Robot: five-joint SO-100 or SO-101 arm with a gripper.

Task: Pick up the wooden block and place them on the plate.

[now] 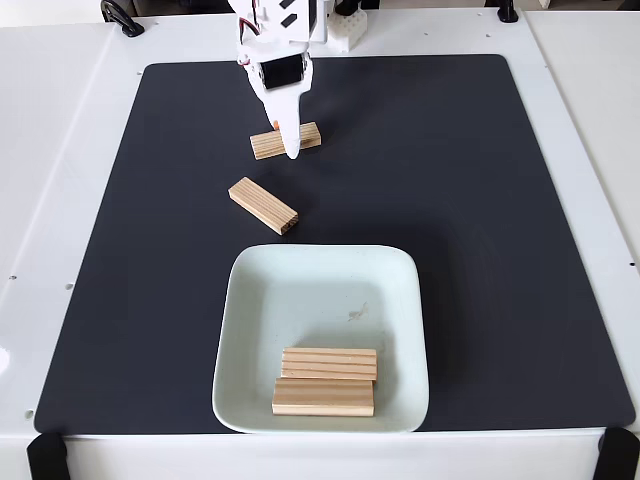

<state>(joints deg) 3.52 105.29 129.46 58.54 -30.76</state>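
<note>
The gripper (288,150) was lowered over the far wooden block (286,140) — it was partly open. A centred, square grasp was advised before transfer to the near plate (320,268).

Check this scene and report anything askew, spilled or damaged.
Nothing is spilled or visibly damaged. Two light wooden blocks lie in the pale square plate, one lapping over the other. A third block lies diagonally on the black mat. The white gripper is over a fourth.
</note>
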